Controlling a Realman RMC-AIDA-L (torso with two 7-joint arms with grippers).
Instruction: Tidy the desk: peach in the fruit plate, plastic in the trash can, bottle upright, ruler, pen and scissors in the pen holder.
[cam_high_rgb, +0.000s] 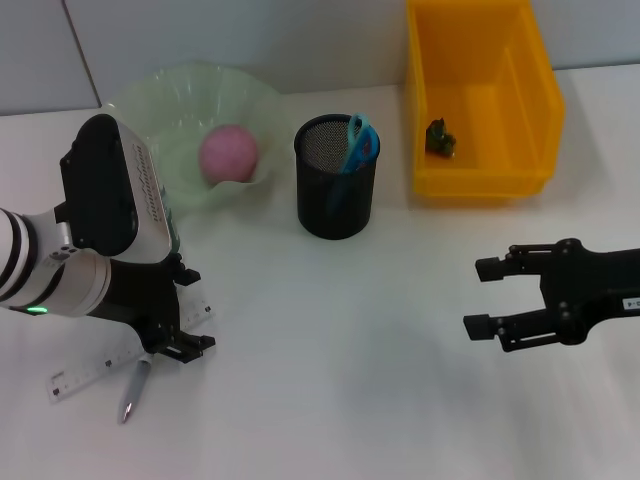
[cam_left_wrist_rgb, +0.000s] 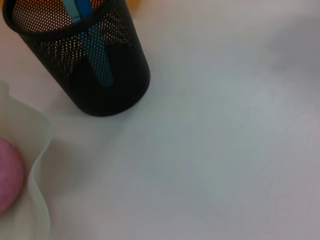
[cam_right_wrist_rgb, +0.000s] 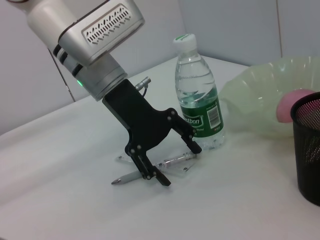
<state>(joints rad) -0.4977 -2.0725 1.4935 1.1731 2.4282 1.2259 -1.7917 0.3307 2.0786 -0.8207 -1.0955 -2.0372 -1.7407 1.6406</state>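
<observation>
My left gripper (cam_high_rgb: 186, 312) is open and low over the table, its fingers either side of the clear ruler (cam_high_rgb: 85, 372) and the grey pen (cam_high_rgb: 133, 388). The right wrist view shows this gripper (cam_right_wrist_rgb: 179, 164) astride the pen (cam_right_wrist_rgb: 131, 176), with the water bottle (cam_right_wrist_rgb: 197, 95) upright just behind it. The bottle is hidden behind my left arm in the head view. The pink peach (cam_high_rgb: 230, 152) lies in the pale green fruit plate (cam_high_rgb: 170, 100). Blue scissors (cam_high_rgb: 355, 146) stand in the black mesh pen holder (cam_high_rgb: 337, 195). A dark plastic scrap (cam_high_rgb: 440, 138) lies in the yellow bin (cam_high_rgb: 510, 100). My right gripper (cam_high_rgb: 482, 297) hovers open at the right, holding nothing.
The pen holder (cam_left_wrist_rgb: 100, 75) stands close beside the plate's rim (cam_left_wrist_rgb: 42, 165). The yellow bin is at the back right. Bare white tabletop lies between my two grippers and along the front edge.
</observation>
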